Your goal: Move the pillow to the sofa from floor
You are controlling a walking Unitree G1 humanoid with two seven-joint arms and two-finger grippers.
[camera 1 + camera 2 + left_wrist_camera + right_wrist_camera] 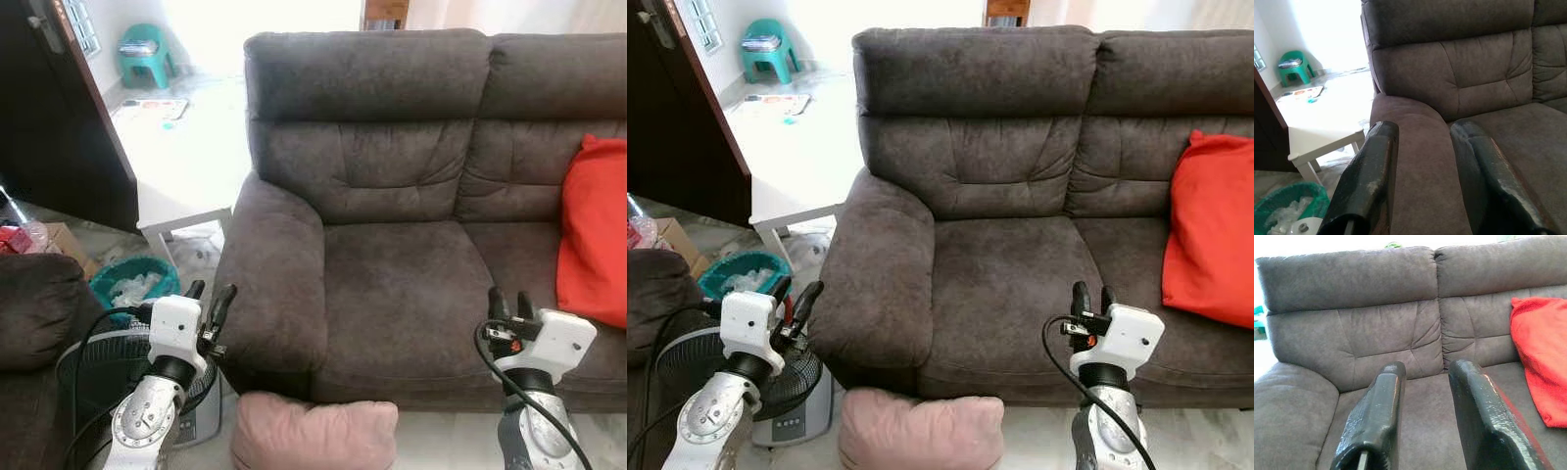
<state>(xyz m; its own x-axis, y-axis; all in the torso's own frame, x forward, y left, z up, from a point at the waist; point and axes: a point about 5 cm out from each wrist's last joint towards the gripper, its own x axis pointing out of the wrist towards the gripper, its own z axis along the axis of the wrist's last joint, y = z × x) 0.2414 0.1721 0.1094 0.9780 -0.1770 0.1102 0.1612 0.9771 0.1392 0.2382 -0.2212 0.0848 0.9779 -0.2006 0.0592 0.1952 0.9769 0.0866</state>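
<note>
The pillow (313, 431), pink, is lying on the floor (441, 441) against the front base of the sofa (402, 284), below the seam between armrest and near seat. Nothing is touching it.

The left pincer (210, 299) is hovering beside the sofa's armrest, above and to the left of the pillow; its fingers (1369, 181) are standing apart with nothing between them. The right pincer (509, 304) is hovering over the front edge of the seat, to the right of the pillow; its fingers (1378, 423) are likewise standing apart and holding nothing. Both are pointing toward the sofa back.

A red cushion (593, 230) is leaning upright against the backrest on the far right seat. The near seat is carrying nothing.

To the left of the sofa, a white table (186, 211) is standing near the armrest. A teal basket (132, 284) with crumpled white material is sitting below it, and a fan (103, 377) is standing on the floor under the left arm. A green stool (147, 54) is standing well apart in the bright background.
</note>
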